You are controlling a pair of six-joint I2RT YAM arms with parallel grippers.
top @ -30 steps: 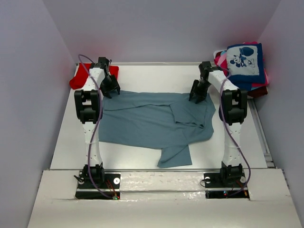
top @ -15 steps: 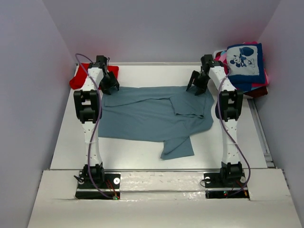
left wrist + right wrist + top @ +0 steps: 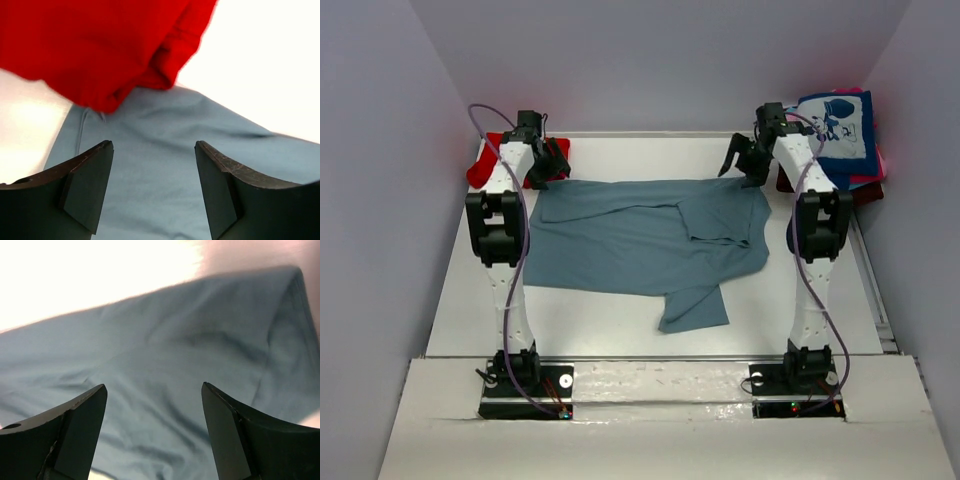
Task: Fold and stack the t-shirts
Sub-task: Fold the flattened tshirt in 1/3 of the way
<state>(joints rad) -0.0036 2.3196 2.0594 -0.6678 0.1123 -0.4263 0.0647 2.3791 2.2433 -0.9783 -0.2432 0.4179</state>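
Left end effector [image 3: 548,162]: positioned at 10 o'clock of the white bench [image 3: 460,300], above the far-left corner of the shirt. Its wrist view [image 3: 154,150] shows the dark jaws standing well apart, nothing between them. Right end effector [image 3: 745,165]: at 2 o'clock, over the far-right corner, jaws likewise wide and empty in its own view [image 3: 153,386].

Task item: the plain dusty grey-blue cotton t-shirt [image 3: 640,240] lies spread across the centre of the bench, long axis running 9 to 3 o'clock. A flap on its 3 o'clock side is doubled over the body, and one loose piece, a sleeve by its look, juts toward 6 o'clock. A bunched plain red t-shirt [image 3: 485,168] sits at the 10 o'clock corner, its edge overlapping the grey-blue one in the left wrist view [image 3: 100,45]. A pile of shirts topped by a navy tee with a cartoon-mouse print [image 3: 835,130] occupies the 2 o'clock corner.

Assessment: the garment appears laid out with folding barely begun; stacking is not yet done. The next move likely calls for both end effectors to descend and pinch a single layer at an edge, keeping tension even.

Materials: the cotton is soft, matte and limp, with shallow creases; the far hem lies fairly straight, the near hem uneven. The bench surface is smooth and hard.
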